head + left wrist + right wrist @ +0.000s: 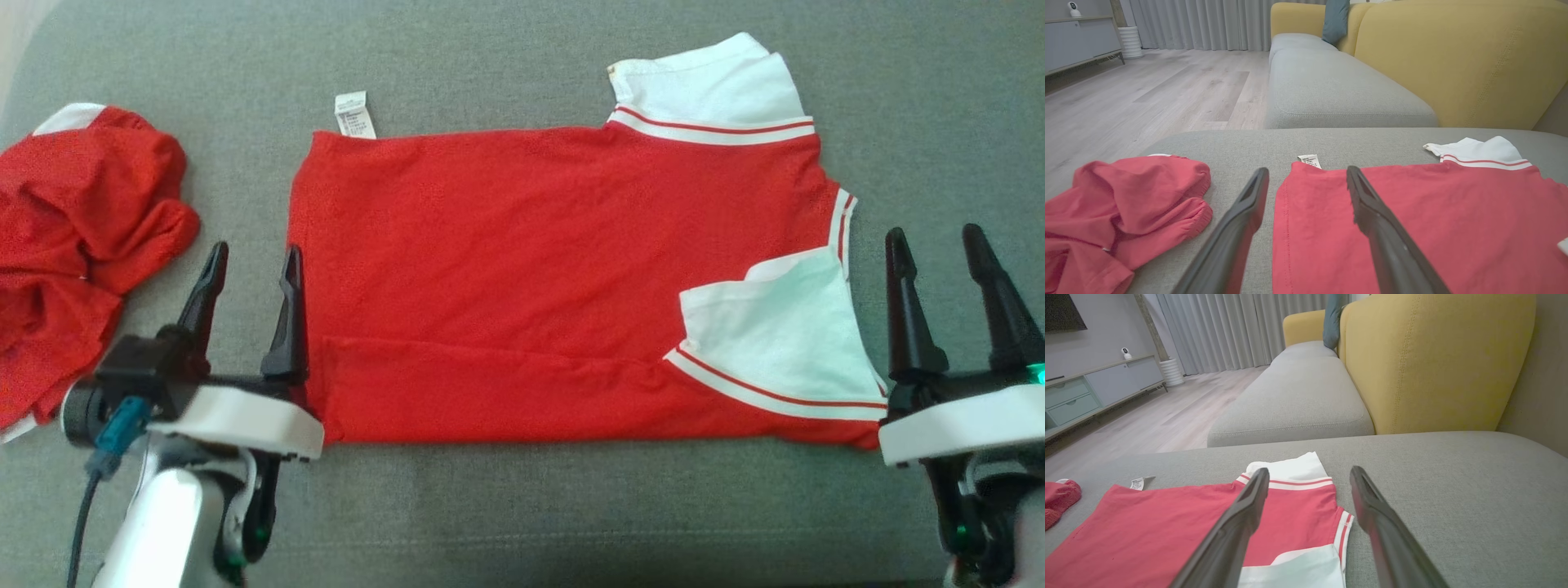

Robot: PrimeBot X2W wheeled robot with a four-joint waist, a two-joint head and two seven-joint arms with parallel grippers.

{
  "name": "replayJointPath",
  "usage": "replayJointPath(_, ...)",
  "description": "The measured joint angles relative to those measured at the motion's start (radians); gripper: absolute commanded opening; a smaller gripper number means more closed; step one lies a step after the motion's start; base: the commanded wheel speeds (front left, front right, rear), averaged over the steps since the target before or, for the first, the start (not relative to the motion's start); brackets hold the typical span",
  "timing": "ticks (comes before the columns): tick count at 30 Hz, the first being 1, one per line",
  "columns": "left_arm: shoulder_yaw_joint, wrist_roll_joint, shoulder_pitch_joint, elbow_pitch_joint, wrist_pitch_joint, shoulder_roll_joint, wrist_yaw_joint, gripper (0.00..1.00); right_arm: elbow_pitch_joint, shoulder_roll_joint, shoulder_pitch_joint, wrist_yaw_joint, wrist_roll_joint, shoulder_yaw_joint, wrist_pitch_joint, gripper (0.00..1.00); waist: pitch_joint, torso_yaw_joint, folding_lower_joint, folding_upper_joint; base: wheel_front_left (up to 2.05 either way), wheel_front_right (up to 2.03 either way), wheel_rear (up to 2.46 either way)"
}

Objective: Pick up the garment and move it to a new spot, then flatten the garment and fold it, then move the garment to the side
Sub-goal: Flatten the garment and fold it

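The garment [522,269] is a red shirt with white sleeves, lying flat on the grey cushion with its near edge folded over. A white care label [354,114] sticks out at its far left corner. My left gripper [255,260] stands open at the shirt's left edge, empty, its right finger over the hem. The left wrist view has the garment [1412,228] beneath that finger. My right gripper [937,238] stands open just off the shirt's right edge, beside the near white sleeve [775,327], holding nothing. In the right wrist view the garment [1167,531] lies left of the right finger.
A crumpled red garment [77,245] lies at the left of the cushion [522,514]. Beyond it are a second grey seat [1331,90], a yellow backrest [1453,61] and wooden floor [1147,94] to the left.
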Motion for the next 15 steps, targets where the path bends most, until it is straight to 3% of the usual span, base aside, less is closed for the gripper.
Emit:
replayJointPath(6,-0.008,-0.015,-0.097,0.061,0.014,-0.012,-0.022,1.00,-0.005,-0.001,-0.008,0.000,0.000,0.006,0.010,1.00,0.047,0.001,0.0000,0.0000,0.00,0.00,0.00)
replayJointPath(15,-0.022,-0.105,-0.475,0.416,0.125,-0.025,-0.155,1.00,0.009,-0.001,-0.102,0.000,0.008,0.072,0.014,1.00,0.163,-0.023,0.0002,0.0000,0.00,0.00,0.00)
